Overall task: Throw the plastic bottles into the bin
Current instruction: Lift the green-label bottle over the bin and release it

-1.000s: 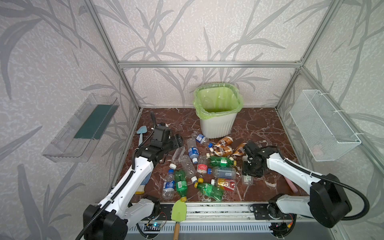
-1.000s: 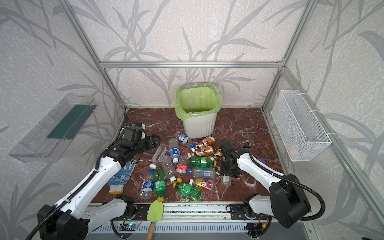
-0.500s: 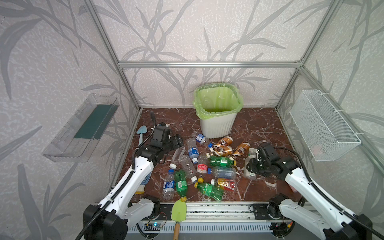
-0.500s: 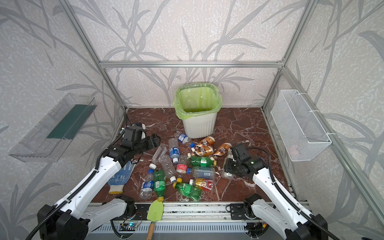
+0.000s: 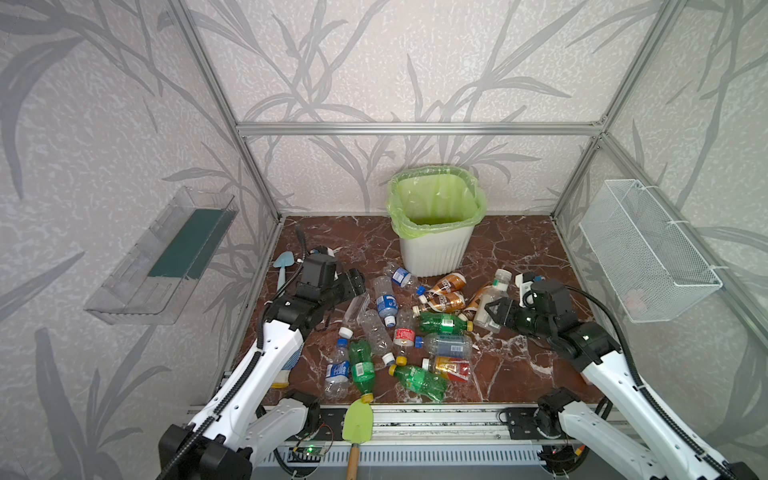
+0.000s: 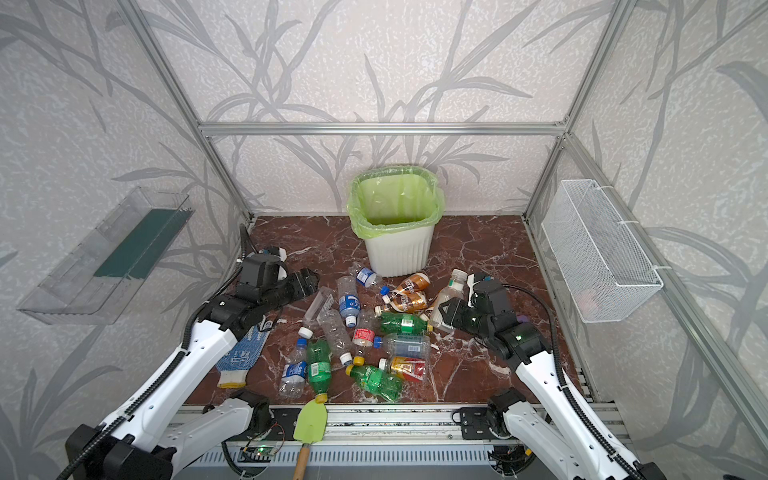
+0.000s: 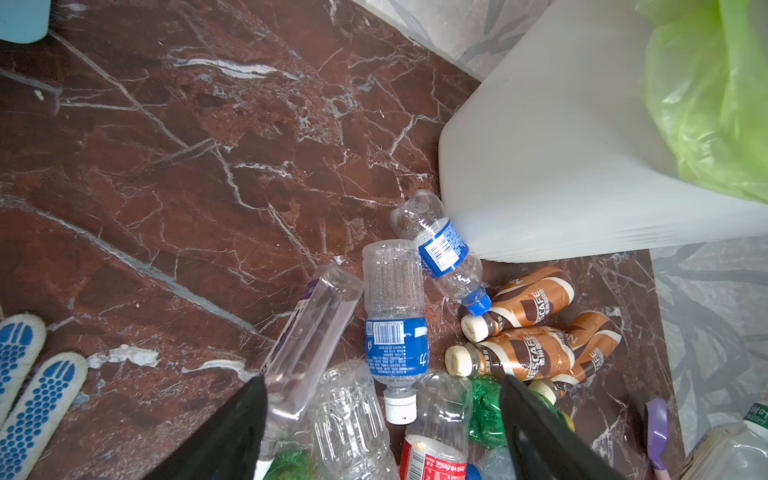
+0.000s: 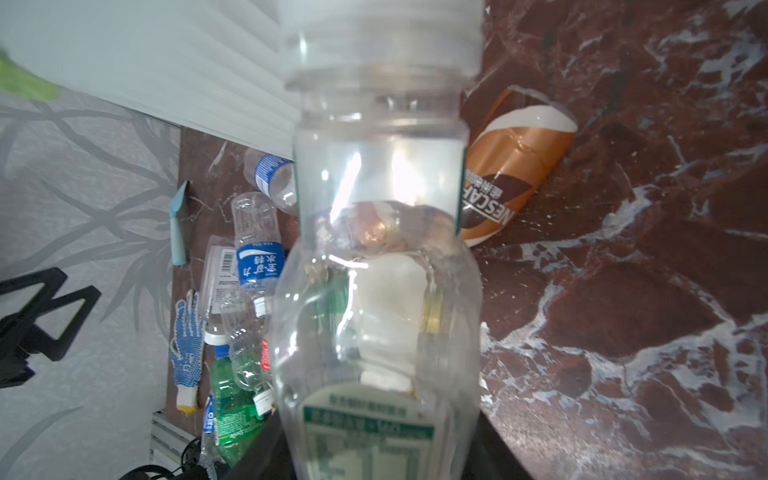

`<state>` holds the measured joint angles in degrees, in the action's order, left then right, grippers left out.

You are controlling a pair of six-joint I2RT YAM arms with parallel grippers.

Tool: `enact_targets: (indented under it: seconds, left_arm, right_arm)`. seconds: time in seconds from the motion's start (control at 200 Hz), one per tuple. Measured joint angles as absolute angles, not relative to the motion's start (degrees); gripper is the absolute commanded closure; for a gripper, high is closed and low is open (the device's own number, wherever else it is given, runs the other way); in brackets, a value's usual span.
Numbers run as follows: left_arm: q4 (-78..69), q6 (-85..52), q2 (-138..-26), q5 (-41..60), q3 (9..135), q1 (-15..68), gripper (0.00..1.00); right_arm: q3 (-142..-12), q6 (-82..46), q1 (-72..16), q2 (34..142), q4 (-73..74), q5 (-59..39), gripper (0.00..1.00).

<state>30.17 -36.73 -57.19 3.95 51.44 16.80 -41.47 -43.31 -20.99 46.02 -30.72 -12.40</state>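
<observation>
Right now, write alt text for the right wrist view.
A clear bottle with a white cap fills the frame, clamped low on its body in the right gripper. Behind it lie a brown coffee bottle, scattered bottles and the white bin.

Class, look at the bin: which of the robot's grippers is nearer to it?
Right, narrowly. The right gripper, shut on a clear bottle, sits just front-right of the bin; the open left gripper hovers front-left, slightly farther.
</observation>
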Motion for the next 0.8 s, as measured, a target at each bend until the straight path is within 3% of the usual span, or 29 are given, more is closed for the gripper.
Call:
enact_targets:
  seconds: [0.195, 0.32, 0.56, 0.71, 0.8]
  left_arm:
    - [30.4, -38.1, -54.2, 3.5, 49.2, 16.8, 0.13]
    - [30.4, -39.1, -52.6, 3.2, 48.9, 16.8, 0.13]
    - [30.6, -40.1, -50.6, 2.6, 49.6, 16.8, 0.13]
    - [31.3, -40.1, -49.6, 1.4, 51.0, 16.8, 0.13]
    - [31.6, -39.9, -48.5, 0.8, 51.0, 16.8, 0.13]
  right_arm:
    - [-44.7, -44.6, -20.8, 50.2, -23.4, -14.1, 0.54]
    - [-57.9, -44.3, -20.8, 59.4, -19.9, -15.0, 0.53]
    - [-101.6, -41.6, -21.8, 82.2, -14.0, -15.8, 0.20]
    - [-101.1, -40.2, -22.2, 81.1, -14.1, -15.2, 0.11]
    - [-98.3, -38.7, -22.2, 78.7, -17.0, -14.2, 0.10]
